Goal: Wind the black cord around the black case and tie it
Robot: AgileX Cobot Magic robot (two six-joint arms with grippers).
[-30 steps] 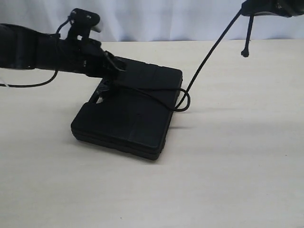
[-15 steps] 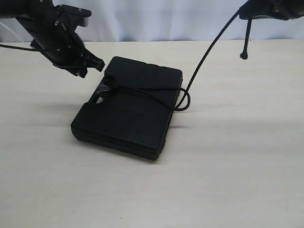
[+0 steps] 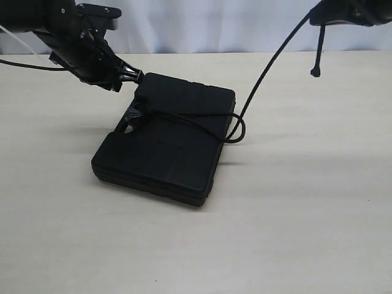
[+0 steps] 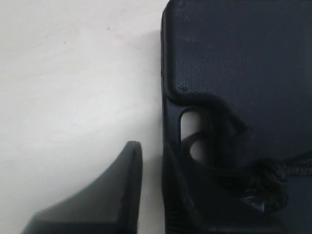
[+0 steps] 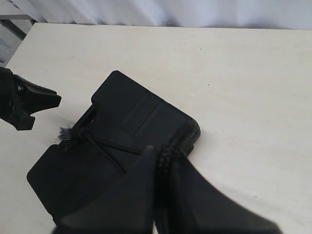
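The black case (image 3: 171, 147) lies flat mid-table, its handle cut-out (image 4: 192, 139) facing my left arm. The black cord (image 3: 269, 64) starts at a frayed tuft (image 3: 133, 114) by the cut-out, crosses the lid, loops off the case's right edge and rises taut to my right gripper (image 3: 320, 13), which is shut on it high at the back right. Its knotted tip (image 3: 316, 71) dangles below. The cord sits between the right gripper's fingers (image 5: 165, 152). My left gripper (image 3: 132, 75) hovers at the case's far left corner, slightly open (image 4: 151, 146) and empty, beside the case edge. The tuft (image 4: 265, 180) is close by.
The pale wooden table (image 3: 288, 214) stretches around the case. A white curtain (image 3: 214, 24) hangs behind it. A glossy cable (image 3: 24, 64) of the left arm trails over the table's left side.
My left gripper has left the tuft on the case, lifted back to the left, then edged again toward the case's far corner. The right gripper and cord have held still.
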